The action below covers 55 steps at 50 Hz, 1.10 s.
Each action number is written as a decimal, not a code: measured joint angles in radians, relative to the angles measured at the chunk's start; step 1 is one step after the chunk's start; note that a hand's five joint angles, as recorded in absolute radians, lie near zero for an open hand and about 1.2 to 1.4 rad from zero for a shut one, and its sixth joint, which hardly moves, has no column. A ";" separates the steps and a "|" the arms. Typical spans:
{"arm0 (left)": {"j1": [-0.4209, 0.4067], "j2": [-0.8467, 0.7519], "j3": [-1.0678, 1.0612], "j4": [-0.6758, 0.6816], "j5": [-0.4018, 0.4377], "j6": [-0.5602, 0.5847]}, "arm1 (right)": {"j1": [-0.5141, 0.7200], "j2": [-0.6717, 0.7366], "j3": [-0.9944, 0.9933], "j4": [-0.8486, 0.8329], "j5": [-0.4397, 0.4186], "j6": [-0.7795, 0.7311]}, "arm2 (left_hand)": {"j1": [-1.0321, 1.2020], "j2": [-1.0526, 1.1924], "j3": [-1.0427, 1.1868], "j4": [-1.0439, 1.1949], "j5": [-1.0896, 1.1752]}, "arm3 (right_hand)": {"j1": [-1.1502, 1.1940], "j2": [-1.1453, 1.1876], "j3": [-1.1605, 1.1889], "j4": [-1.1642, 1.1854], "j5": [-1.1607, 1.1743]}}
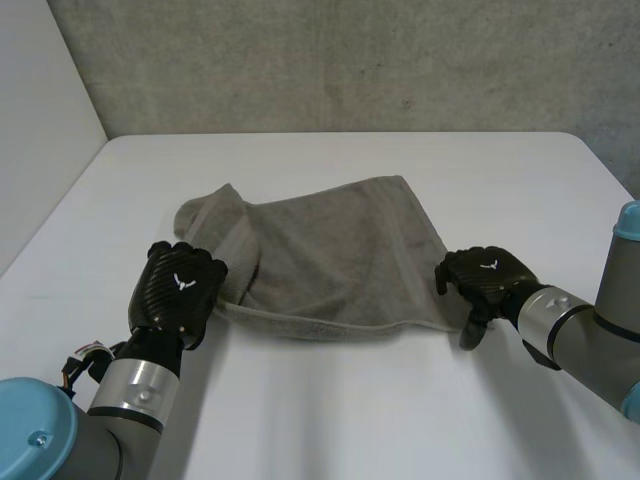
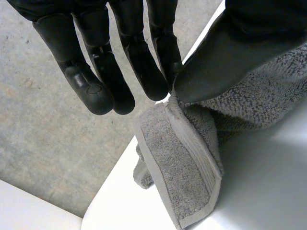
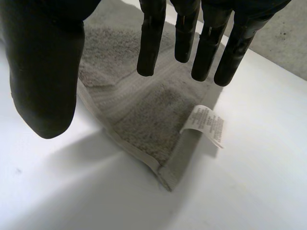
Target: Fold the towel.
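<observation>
A white label (image 3: 205,123) is sewn to the towel's (image 1: 330,255) near right corner. It carries several lines of small print, too fine to read. The back of each black hand bears a small white emblem, with no lettering that can be made out.

The grey towel lies in the middle of the white table (image 1: 400,400), mostly flat. Its far left corner is bunched and turned over on itself.

The left hand (image 1: 178,288) sits at the towel's near left corner. In its wrist view, the banded hem rises to where the thumb (image 2: 225,62) meets the nearest finger and is pinched there. The other fingers (image 2: 100,86) are curled in, off the cloth.

The right hand (image 1: 487,277) is at the near right corner. Its fingers (image 3: 151,43) point down over the cloth close to the label, loosely straight. Its thumb (image 3: 45,72) is held well apart, so it grips nothing.

A rough grey concrete wall (image 1: 350,70) stands behind the table. A pale panel (image 1: 40,130) runs along the table's left side.
</observation>
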 measured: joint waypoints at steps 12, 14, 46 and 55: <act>0.000 0.001 0.001 -0.001 -0.002 0.000 | 0.009 0.044 -0.017 -0.024 -0.037 0.144 | 0.000 0.000 0.000 0.000 0.000 | 0.000 0.000 0.000 0.001 0.010; 0.001 0.001 0.002 -0.001 -0.002 0.000 | 0.010 0.060 -0.025 -0.031 -0.037 0.153 | 0.000 0.000 0.000 0.000 0.000 | 0.002 0.000 0.002 0.003 0.023; 0.009 0.010 0.006 -0.006 -0.004 0.000 | -0.007 0.123 -0.093 -0.148 0.002 0.266 | 0.000 -0.001 -0.045 -0.021 0.000 | 0.820 0.929 0.936 0.954 0.941; 0.013 0.006 0.011 0.000 -0.004 -0.001 | -0.080 -0.003 -0.039 -0.158 -0.015 0.294 | -0.615 -0.680 -0.770 -0.738 -0.663 | 0.820 0.929 0.936 0.954 0.941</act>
